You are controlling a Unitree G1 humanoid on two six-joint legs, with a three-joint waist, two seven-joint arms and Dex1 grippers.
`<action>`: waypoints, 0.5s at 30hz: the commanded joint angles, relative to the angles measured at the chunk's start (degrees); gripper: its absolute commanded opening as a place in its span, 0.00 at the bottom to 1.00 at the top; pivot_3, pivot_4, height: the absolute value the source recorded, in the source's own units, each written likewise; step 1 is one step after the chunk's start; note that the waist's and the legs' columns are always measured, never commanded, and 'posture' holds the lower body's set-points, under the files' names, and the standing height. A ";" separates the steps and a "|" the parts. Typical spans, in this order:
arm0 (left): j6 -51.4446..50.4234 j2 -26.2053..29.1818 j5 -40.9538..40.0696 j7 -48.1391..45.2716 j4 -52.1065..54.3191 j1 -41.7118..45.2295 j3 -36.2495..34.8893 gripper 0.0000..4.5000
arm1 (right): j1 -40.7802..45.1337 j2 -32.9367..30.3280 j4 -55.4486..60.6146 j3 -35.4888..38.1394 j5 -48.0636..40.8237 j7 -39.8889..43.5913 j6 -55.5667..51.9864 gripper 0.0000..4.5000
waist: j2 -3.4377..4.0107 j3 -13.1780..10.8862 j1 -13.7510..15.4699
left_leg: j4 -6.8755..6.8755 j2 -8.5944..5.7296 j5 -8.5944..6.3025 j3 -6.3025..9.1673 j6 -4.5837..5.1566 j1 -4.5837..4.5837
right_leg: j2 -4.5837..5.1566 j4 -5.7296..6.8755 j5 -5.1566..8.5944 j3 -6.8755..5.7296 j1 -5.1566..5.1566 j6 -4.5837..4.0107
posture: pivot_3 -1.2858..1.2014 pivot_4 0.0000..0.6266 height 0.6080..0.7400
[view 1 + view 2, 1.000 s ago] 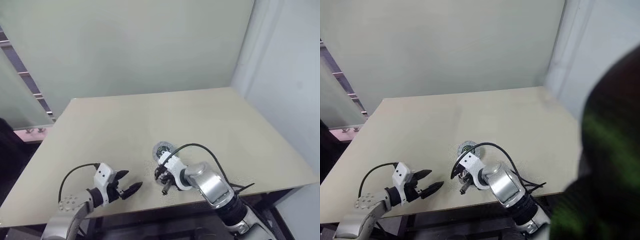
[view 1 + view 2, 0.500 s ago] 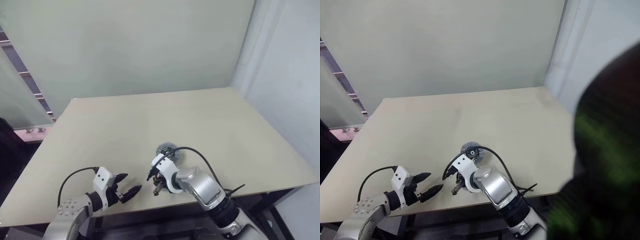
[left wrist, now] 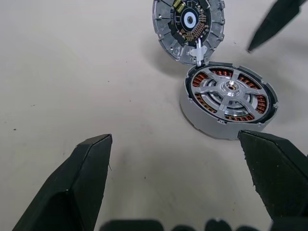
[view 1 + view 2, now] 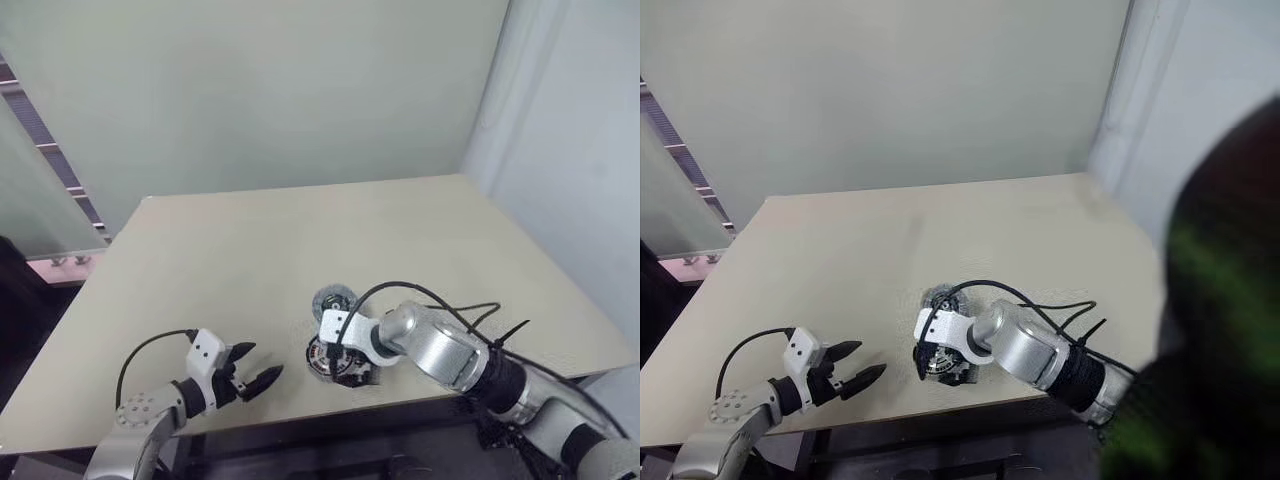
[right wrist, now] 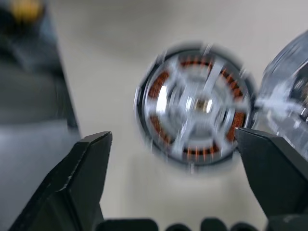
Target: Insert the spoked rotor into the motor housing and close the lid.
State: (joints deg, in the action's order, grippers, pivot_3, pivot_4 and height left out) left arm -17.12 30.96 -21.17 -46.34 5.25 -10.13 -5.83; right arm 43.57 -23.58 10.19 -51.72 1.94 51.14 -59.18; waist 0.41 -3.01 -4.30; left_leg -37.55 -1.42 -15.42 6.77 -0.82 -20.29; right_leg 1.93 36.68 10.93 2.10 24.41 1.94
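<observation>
The lid (image 3: 188,23) is seen tilted open, touching the motor housing (image 3: 228,100), directly below the spread right hand (image 4: 335,362); the left hand (image 4: 262,378), fingers apart, hovers farther off.

The spoked rotor (image 3: 226,92) is seated flat inside the motor housing (image 3: 207,126) over copper windings; the lid (image 3: 188,25) is propped open, tilted, touching the housing's rim.

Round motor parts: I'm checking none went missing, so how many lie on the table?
2: the motor housing under the right gripper, and the lid touching its rim.
</observation>
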 commanded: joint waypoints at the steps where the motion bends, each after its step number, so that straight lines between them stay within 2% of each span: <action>1: 0.79 0.59 0.05 -0.35 0.74 1.15 -0.42 1.00 | 4.78 -2.46 0.31 -5.14 2.75 5.18 6.35 0.99 | 0.02 -0.01 -0.03 | 0.02 0.02 0.00 -0.01 0.00 0.00 | 0.00 0.01 0.00 -0.01 0.03 0.00 | 0.52 0.00 1.00; 6: 0.77 0.52 0.08 -0.37 1.25 0.82 -0.13 1.00 | 7.41 -3.38 -3.27 -9.58 6.81 8.79 13.46 0.99 | 0.01 -0.01 0.00 | 0.04 0.05 0.00 0.01 0.00 0.01 | -0.02 0.01 -0.01 -0.06 0.02 0.02 | 0.52 0.00 1.00; 15: 0.67 0.54 -0.04 -0.26 2.16 -0.16 -0.01 1.00 | 6.29 -0.85 -9.27 -10.54 12.71 10.64 19.85 0.99 | 0.01 -0.01 0.04 | 0.03 0.02 0.00 0.02 0.00 0.00 | 0.00 0.01 -0.02 -0.04 0.02 0.02 | 0.52 0.00 1.00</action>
State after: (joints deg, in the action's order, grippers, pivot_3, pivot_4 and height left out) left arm -17.12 30.98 -21.14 -46.40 5.26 -10.70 -5.44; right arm 49.34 -24.88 0.88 -63.27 13.36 61.46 -40.51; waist 0.42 -3.02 -4.25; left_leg -37.53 -1.40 -15.41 6.79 -0.83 -20.30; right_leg 1.93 36.69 10.91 2.06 24.42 1.96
